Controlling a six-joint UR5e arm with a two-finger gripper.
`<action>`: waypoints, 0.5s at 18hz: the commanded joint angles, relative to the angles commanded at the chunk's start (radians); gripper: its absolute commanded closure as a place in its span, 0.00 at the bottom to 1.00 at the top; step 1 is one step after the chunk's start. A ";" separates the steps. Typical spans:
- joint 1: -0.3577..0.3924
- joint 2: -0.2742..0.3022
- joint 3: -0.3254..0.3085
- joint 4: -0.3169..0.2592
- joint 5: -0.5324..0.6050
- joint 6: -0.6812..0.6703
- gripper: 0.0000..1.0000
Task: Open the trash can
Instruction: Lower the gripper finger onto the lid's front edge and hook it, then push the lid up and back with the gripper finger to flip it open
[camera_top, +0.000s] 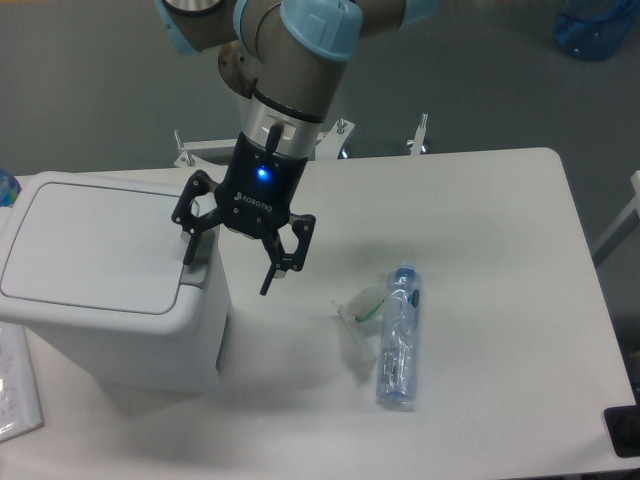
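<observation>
I see the trash can (100, 290) lid flat and closed, contents hidden, tab end facing right toward my gripper (228, 268), whose jaws are spread apart.

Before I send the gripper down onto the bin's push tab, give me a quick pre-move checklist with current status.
1. Trash can lid shut, flat: ok, task not yet done.
2. Gripper open and holding nothing: ok.
3. One fingertip over the push tab at the lid's right edge: ok; the other finger hangs off the bin's side.
4. Contact with the tab: cannot tell, a single view gives no height.
5. Bottle and crumpled clear plastic lie on the table, apart from the bin and gripper: ok.
6. Bin wholly on the table: cannot tell, its left side is cropped.
</observation>
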 joint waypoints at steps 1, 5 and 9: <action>0.000 0.003 0.002 0.000 0.000 0.000 0.00; 0.000 0.002 0.002 0.008 0.002 0.002 0.00; 0.000 -0.006 0.000 0.009 0.003 0.003 0.00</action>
